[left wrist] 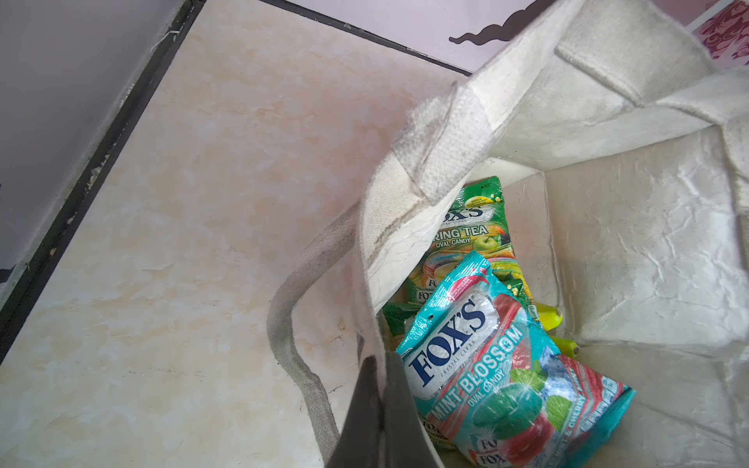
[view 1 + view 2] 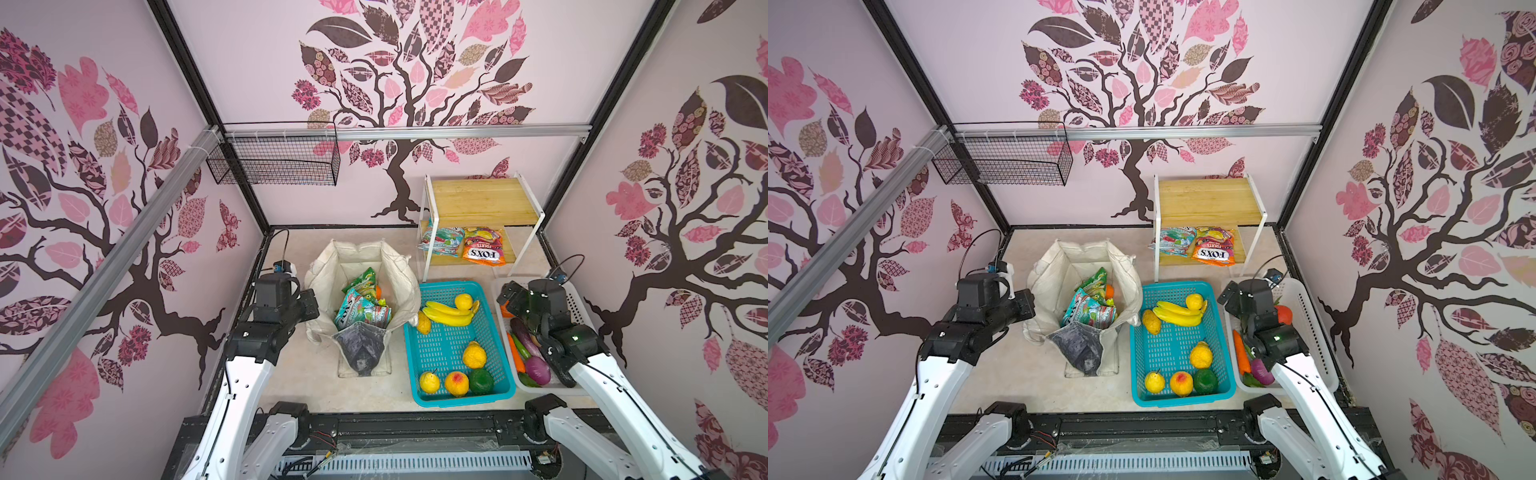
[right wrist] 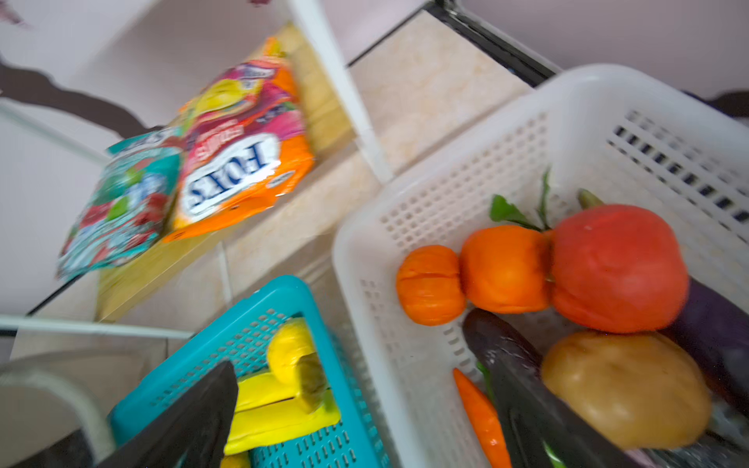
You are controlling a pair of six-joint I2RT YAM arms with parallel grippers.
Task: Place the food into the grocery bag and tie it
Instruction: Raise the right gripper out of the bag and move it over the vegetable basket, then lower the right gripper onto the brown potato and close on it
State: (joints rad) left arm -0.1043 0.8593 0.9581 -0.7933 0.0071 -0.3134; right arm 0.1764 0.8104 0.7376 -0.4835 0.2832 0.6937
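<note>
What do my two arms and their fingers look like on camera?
Both the left arm and right arm have white links with black joints and wrists. Thin black cables run along them and loop above each wrist from a small blue part. A green light glows on the right arm. The fingers are flat, dark grey and tapered.

We find the off-white canvas grocery bag (image 2: 400, 274) left of the teal plastic basket (image 2: 461, 400), the white plastic basket (image 2: 1308, 307) further right, the white-framed wooden shelf (image 2: 482, 199) behind both. Glossy FOX'S snack packets (image 2: 359, 309) lie in the bag, seemingly over an orange toy fruit (image 2: 379, 292).
</note>
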